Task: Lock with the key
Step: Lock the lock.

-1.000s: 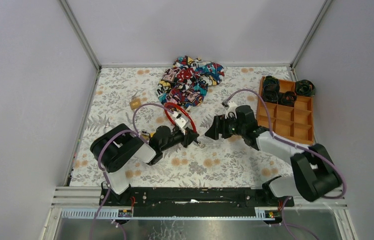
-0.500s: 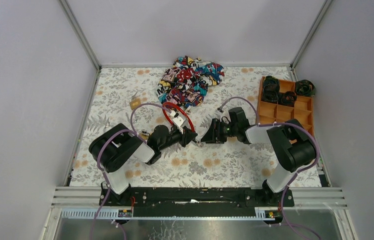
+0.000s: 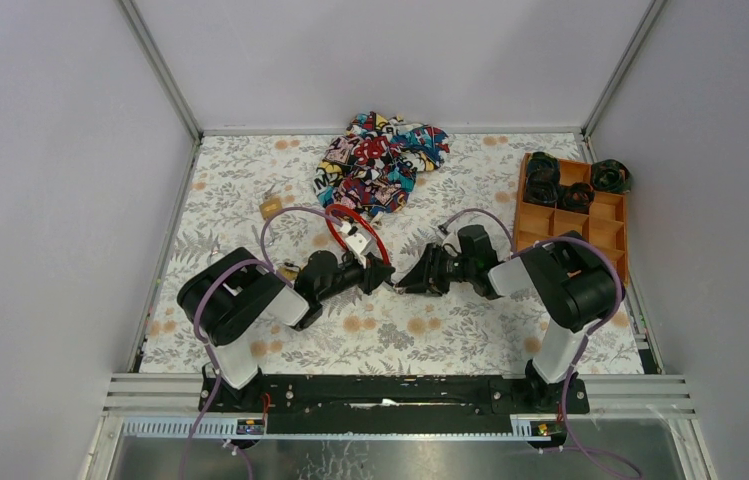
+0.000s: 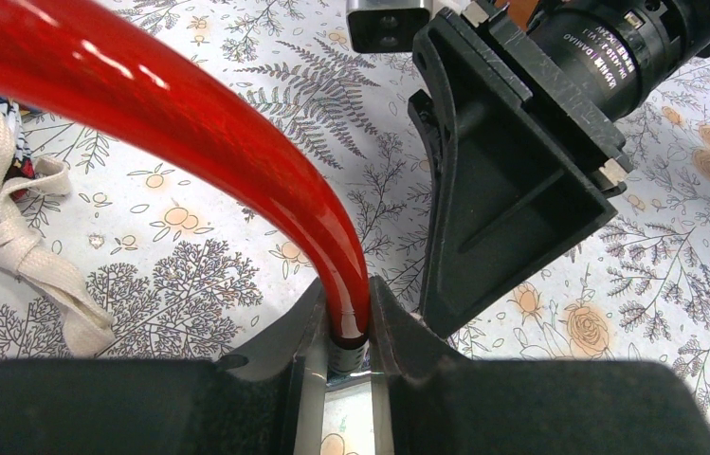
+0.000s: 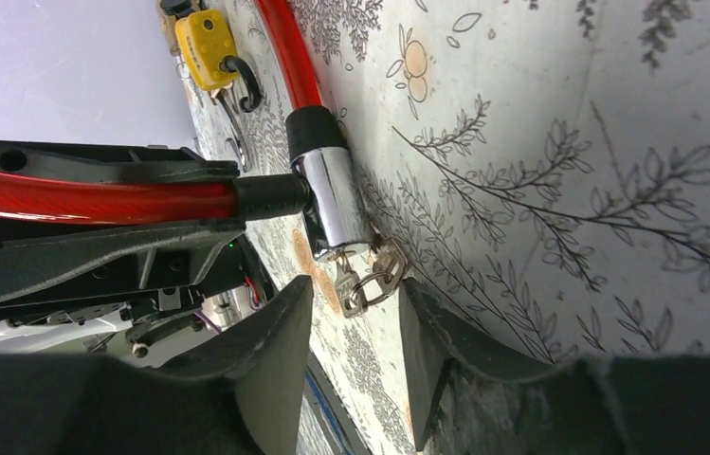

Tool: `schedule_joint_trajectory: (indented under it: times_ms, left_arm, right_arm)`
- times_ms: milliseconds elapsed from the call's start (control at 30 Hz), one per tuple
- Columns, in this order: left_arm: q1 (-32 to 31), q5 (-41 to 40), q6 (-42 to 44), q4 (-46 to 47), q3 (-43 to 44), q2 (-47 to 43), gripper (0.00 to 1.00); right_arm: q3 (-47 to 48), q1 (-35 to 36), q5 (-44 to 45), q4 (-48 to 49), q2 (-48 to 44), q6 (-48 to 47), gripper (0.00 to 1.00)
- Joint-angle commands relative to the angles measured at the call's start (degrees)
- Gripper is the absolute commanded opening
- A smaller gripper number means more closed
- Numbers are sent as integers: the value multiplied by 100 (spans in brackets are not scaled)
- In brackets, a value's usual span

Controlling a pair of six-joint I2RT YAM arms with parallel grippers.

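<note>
- The red cable (image 4: 190,123) of a cable lock curves in a loop over the flowered table (image 3: 250,180), about midway between its left and right edges and a little toward the near edge.
- The cable's black-collared end is plugged into the side of a chrome lock cylinder (image 5: 332,204), which is held just above the surface.
- A second black collar joins the cable to the cylinder's top end.
- The left gripper (image 4: 343,322) is clenched on the red cable right at the collar, with a finger pressed against each side of it.
- The keys (image 5: 365,275) hang on a small ring at the cylinder's free end.
- The right gripper (image 5: 353,289) points at the left one, and its fingers (image 5: 280,313) stand apart on either side of the keys.
- One finger is at or very near a key, a gap shows at the other, and the jaws are not clamped.
- A yellow padlock (image 5: 204,43) with a dark shackle lies beyond the cylinder, beside the cable.
- A bright printed cloth (image 3: 380,160) is bunched at the middle of the far edge.
- An orange compartment tray (image 3: 605,262) sits at the far right corner, with dark rolls (image 3: 542,170) in its far compartments.
</note>
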Motion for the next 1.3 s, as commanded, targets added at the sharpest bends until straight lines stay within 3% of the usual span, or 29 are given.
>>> schedule_joint_trajectory:
  times_ms: [0, 233, 433, 633, 800, 933, 1067, 1267]
  left_arm:
    - [40, -190, -29, 152, -61, -57, 0]
    - [40, -234, -42, 138, -65, -61, 0]
    - [41, -254, -43, 132, -66, -65, 0]
    - [41, -339, -51, -59, 14, -86, 0]
    - [31, -293, -11, -535, 165, -92, 0]
    - [32, -209, 22, -827, 259, -92, 0]
    - [31, -171, 12, -1061, 309, -127, 0]
    - [31, -148, 14, -980, 174, -208, 0]
  right_arm:
    - [-20, 168, -191, 799, 195, 500, 44]
    - [-108, 252, -154, 707, 157, 561, 39]
    - [-119, 267, -135, 870, 272, 655, 12]
    - [-30, 278, 83, 686, 117, 414, 0]
    - [419, 762, 1274, -1158, -511, -1455, 0]
    - [595, 1425, 2621, -1713, -844, -2942, 0]
    - [465, 1579, 3566, -1684, -1069, -3743, 0]
    - [-274, 2036, 4090, -204, -1285, -4918, 0]
